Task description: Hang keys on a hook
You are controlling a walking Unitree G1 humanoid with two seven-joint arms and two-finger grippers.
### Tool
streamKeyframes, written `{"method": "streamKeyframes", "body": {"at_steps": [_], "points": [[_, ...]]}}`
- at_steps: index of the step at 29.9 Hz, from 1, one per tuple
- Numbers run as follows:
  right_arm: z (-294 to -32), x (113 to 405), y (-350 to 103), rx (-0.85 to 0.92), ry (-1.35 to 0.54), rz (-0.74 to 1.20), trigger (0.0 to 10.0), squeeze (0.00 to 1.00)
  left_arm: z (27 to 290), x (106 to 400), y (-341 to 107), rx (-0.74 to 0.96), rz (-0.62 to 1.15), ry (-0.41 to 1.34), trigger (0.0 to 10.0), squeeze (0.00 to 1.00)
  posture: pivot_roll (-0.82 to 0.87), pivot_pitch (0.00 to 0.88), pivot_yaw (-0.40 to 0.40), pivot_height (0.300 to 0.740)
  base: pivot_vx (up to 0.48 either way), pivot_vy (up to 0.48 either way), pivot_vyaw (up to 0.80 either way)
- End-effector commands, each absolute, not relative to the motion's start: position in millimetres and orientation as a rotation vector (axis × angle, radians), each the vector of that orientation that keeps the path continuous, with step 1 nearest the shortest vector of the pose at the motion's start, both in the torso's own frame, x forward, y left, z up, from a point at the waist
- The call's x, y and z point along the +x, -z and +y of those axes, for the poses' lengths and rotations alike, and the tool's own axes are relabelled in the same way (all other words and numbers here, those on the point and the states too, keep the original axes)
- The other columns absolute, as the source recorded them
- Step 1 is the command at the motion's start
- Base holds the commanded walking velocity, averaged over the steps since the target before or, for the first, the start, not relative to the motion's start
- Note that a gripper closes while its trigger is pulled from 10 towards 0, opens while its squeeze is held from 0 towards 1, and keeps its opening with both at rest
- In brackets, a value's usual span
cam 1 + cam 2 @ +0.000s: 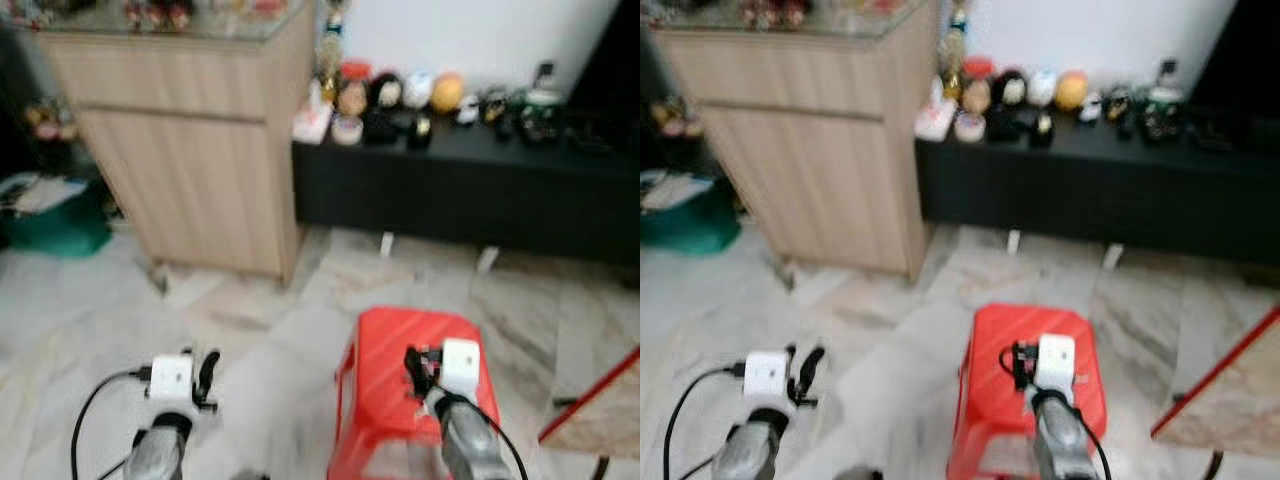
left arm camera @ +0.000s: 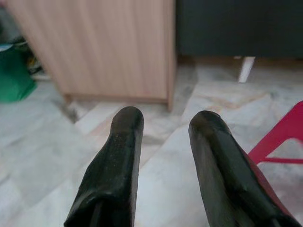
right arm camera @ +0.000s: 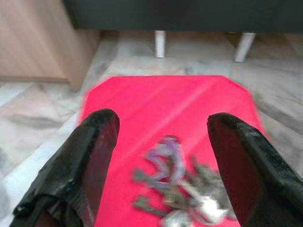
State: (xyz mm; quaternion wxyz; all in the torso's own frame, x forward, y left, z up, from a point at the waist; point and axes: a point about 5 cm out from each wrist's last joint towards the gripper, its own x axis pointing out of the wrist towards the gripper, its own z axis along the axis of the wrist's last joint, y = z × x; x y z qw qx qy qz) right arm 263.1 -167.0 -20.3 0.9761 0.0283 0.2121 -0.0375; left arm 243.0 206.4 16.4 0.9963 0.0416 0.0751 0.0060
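1. Jaws: the left gripper (image 2: pixel 161 156) has its two black fingers parted with nothing between them, low over the pale marble floor (image 2: pixel 42 156). The right gripper (image 3: pixel 161 161) is spread wide and empty over the bunch of metal keys (image 3: pixel 177 189).
2. The keys lie on the red plastic stool (image 1: pixel 420 370) — between the right fingers.
3. Best lower straight down and close on the bunch's thickest part — no hook can be made out.

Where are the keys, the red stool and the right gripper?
keys (image 3: pixel 182 191): right wrist view, middle of the bunch.
red stool (image 1: pixel 395 355): left eye view, bare seat top.
right gripper (image 3: pixel 163 142): right wrist view, midway between its open fingertips, above the keys.
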Motion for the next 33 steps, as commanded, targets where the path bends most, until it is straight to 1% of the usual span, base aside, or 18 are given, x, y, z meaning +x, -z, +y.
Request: {"method": "streamKeyframes", "body": {"at_steps": [1, 5, 11, 14, 16, 22, 26, 33], "points": [[-168, 261, 23, 0.056, 0.082, 0.448, 10.0, 0.00, 205, 240, -12, 0.082, 0.172, -0.002, 10.0, 0.00, 0.01, 0.053, -0.015, 0.654, 0.352, 0.000, 0.00], [-168, 261, 23, 0.060, 0.087, 0.450, 10.0, 0.00, 205, 240, -11, 0.082, 0.176, -0.001, 10.0, 0.00, 0.01, 0.054, -0.014, 0.654, 0.351, 0.000, 0.00], [-171, 256, 29, 0.050, 0.105, 0.506, 10.0, 0.00, 209, 237, -7, 0.093, 0.204, -0.016, 10.0, 0.00, 0.01, 0.057, -0.012, 0.654, 0.000, 0.000, 0.00], [-173, 250, 38, 0.005, 0.109, 0.599, 10.0, 0.00, 210, 237, -6, 0.085, 0.210, -0.024, 10.0, 0.00, 0.00, 0.058, -0.011, 0.654, 0.000, 0.000, 0.00], [-173, 245, 45, 0.013, 0.099, 0.667, 10.0, 0.00, 210, 238, -6, 0.085, 0.211, -0.023, 10.0, 0.00, 0.00, 0.058, -0.009, 0.654, 0.000, 0.000, 0.00], [-172, 244, 48, 0.050, 0.080, 0.710, 10.0, 0.00, 209, 239, -6, 0.088, 0.209, -0.017, 10.0, 0.00, 0.01, 0.063, -0.005, 0.654, 0.000, 0.000, 0.00], [-165, 243, 51, 0.011, 0.008, 0.785, 10.0, 0.00, 210, 240, -6, 0.092, 0.212, -0.016, 10.0, 0.00, 0.01, 0.065, -0.004, 0.654, 0.000, 0.000, 0.00], [-163, 243, 52, 0.023, 0.012, 0.802, 10.0, 0.00, 209, 239, -4, 0.096, 0.219, -0.010, 10.0, 0.00, 0.01, 0.067, -0.004, 0.654, 0.000, 0.000, 0.00]]}}
